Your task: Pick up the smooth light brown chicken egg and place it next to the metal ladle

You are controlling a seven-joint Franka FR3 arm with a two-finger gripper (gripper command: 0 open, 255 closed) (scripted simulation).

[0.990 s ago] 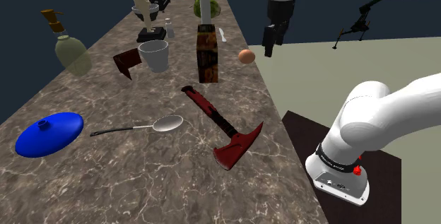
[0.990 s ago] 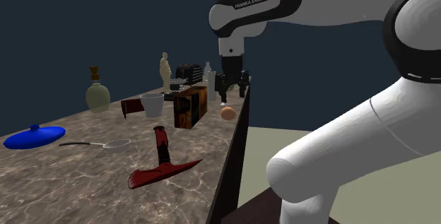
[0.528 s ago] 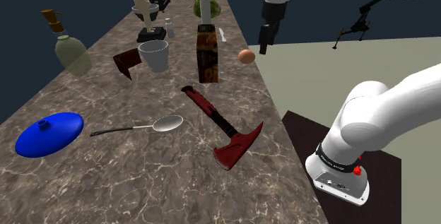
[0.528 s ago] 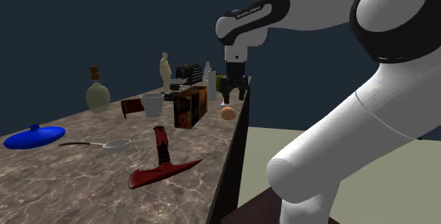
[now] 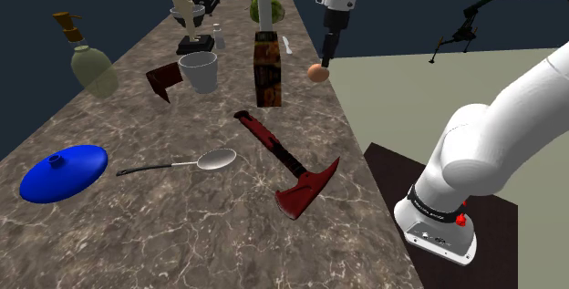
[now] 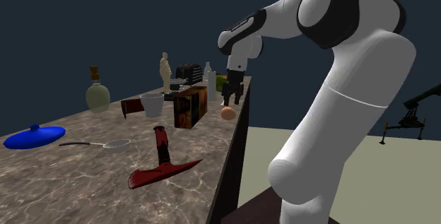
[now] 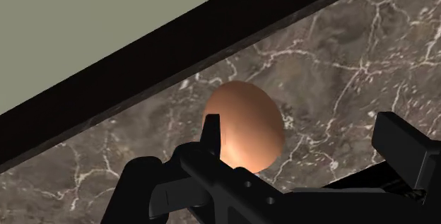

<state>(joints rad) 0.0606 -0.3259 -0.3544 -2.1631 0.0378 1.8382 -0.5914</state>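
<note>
Right under the tool [image 5: 325, 61] the egg [image 5: 316, 73] rests on the bench [image 5: 182, 228], close to its dark edge. Over the last second the tool has swung in from off that edge and come down, so it now hangs just above the egg. In the wrist view its fingers stand apart with the egg [image 7: 244, 127] between them, nearer one finger than the other, and nothing is clamped yet. I judge the approach nearly done: a small drop and a little centring should let the fingers close on the shell. So near the edge, a nudge from one finger could roll the egg off.

Just past the tool on the bench side stands a dark box [image 5: 266, 70], with a white cup [image 5: 199, 71] beyond it. The ladle [image 5: 205, 160] lies well away from the tool, down the bench toward the arm's base, with a red hammer [image 5: 284, 167] between them and a blue lid [image 5: 62, 172] further out.

The bench is dark brown marble with pale veins. Off its edge there is a flat olive-grey floor [image 5: 429, 87], and behind everything a plain dark blue backdrop
</note>
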